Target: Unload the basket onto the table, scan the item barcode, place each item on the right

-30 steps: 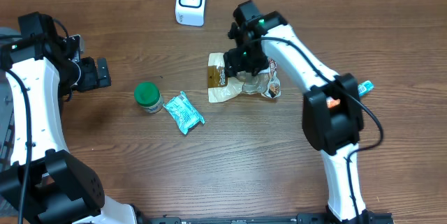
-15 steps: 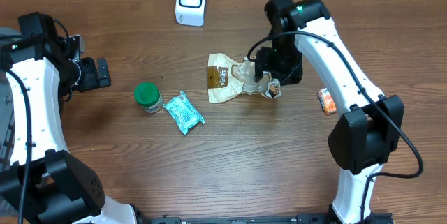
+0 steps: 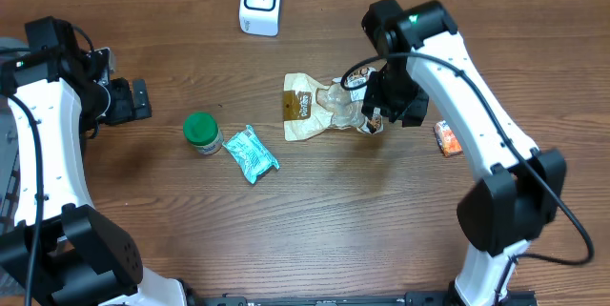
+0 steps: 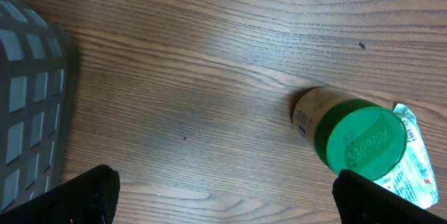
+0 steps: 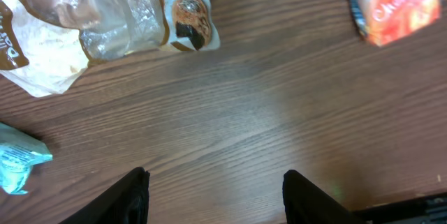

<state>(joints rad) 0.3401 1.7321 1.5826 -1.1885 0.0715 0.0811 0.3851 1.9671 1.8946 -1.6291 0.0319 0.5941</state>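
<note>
Bare counter [image 5: 230, 112] between my right fingers [image 5: 133, 199]; crinkled bag [image 5: 91, 21] just up-left, orange packet [image 5: 391, 8] up-right, clear lane of wood between the two. Ahead of my left fingers [image 4: 87, 196] the wood runs free to the green-lidded jar [image 4: 353, 140], teal packet [image 4: 412, 172] just beside it.

Overhead looks straight down on the table [image 3: 334, 215]; both close wrist views share the teal packet [image 3: 251, 153].

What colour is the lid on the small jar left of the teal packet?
Green lid; clearest in the left wrist view.
</note>
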